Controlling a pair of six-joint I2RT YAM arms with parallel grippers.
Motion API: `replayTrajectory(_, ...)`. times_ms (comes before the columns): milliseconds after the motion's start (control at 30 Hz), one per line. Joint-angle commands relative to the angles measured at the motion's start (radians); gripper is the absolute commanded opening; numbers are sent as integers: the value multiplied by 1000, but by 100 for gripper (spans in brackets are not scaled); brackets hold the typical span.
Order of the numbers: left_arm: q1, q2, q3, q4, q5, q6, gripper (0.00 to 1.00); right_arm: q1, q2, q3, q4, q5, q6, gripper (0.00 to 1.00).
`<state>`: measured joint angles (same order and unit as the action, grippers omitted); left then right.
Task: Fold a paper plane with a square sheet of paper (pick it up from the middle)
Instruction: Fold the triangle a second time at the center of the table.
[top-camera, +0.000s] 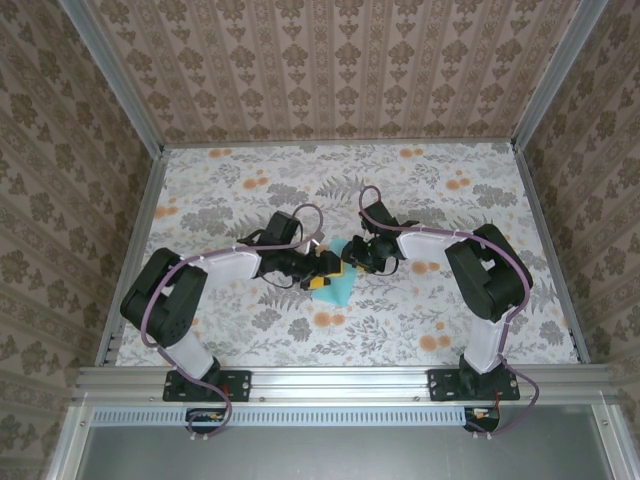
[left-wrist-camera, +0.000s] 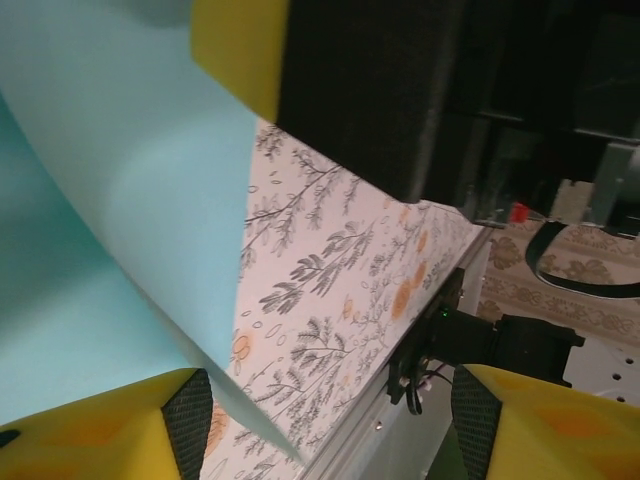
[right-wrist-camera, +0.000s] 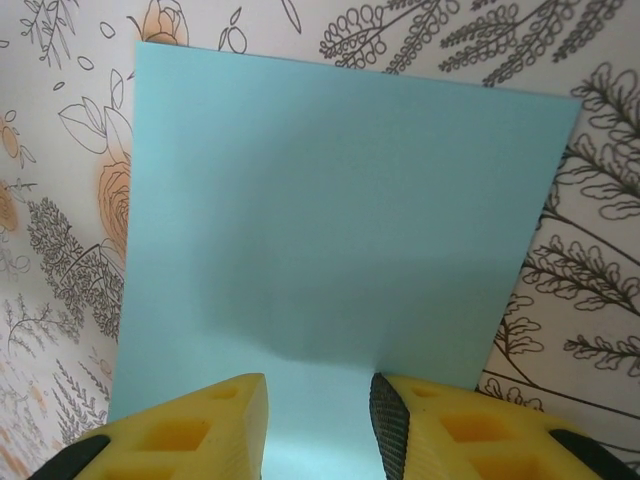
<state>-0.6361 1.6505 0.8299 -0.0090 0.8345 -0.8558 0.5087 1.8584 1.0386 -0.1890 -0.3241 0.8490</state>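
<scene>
1. From above, the two arms meet at the middle of the table (top-camera: 450, 320). The left claw (top-camera: 322, 270) and right claw (top-camera: 355, 255) are almost nose to nose over the blue sheet of paper (top-camera: 342, 292). We read this as shared work, one side steadying the paper while the other makes a fold. How wide either claw stands is too small to tell here.
2. In the left wrist view, the left claw (left-wrist-camera: 330, 430) is spread wide, with the table's pattern showing between its fingers. The sheet of paper (left-wrist-camera: 100, 250) rises off the table in a curve beside one finger. Its edge reaches into the gap, apparently lifted so this claw can take it.
3. In the right wrist view, the right claw (right-wrist-camera: 318, 425) is partly closed astride the middle of the sheet's near edge. A gap shows between its fingers, so we cannot tell whether it pinches the paper. We judge it is centred there to keep a crease on the midline.
</scene>
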Motion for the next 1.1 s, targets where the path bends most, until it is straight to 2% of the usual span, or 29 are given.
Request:
replayTrajectory(0, -12, 23, 4, 57, 43, -24, 65, -2, 27, -44, -28, 12, 11, 36)
replayTrajectory(67, -14, 36, 8, 67, 41, -31, 63, -8, 1, -49, -8, -14, 3, 36)
replayTrajectory(300, -14, 80, 16, 81, 30, -32, 46, -40, -130, -77, 70, -123, -29, 40)
replayTrajectory(467, -14, 93, 20, 92, 28, -35, 44, -48, -204, -101, 40, -139, -70, 45)
replayTrajectory(633, -14, 104, 26, 82, 20, -32, 43, -49, -266, -183, 38, -163, -81, 44)
replayTrajectory(833, -8, 114, 34, 56, 8, -20, 35, -45, -343, -312, 175, -250, -41, 43)
replayTrajectory(1067, -4, 130, 42, 49, 6, -20, 27, -10, -331, -335, 223, -283, -50, 40)
